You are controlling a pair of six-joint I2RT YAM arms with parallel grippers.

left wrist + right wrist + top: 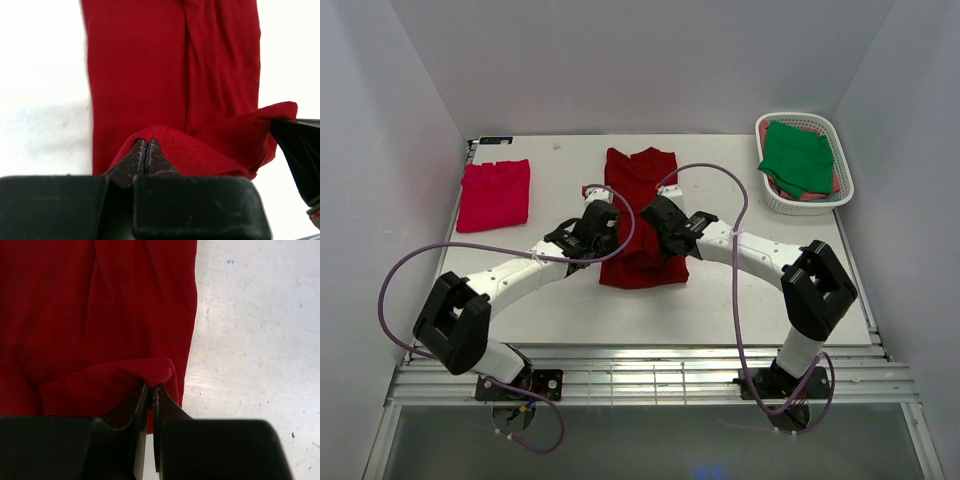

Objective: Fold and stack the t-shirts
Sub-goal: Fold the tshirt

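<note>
Both jaws were clamped tight: left gripper (pixel 146 143) and right gripper (pixel 152 388) each pinched a six-o'clock hem corner of the dark red t-shirt (pixel 640 190), lying central on the table (pixel 550 310), presumably to fold it toward twelve o'clock.

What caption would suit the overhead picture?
The left gripper and right gripper pinch the dark red shirt; pink shirt lies left, green shirt in the basket.

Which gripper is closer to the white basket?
Right. The right gripper, shut on the dark red t-shirt mid-table, is toward the white basket; the left gripper holds the shirt's opposite edge, farther away.
</note>
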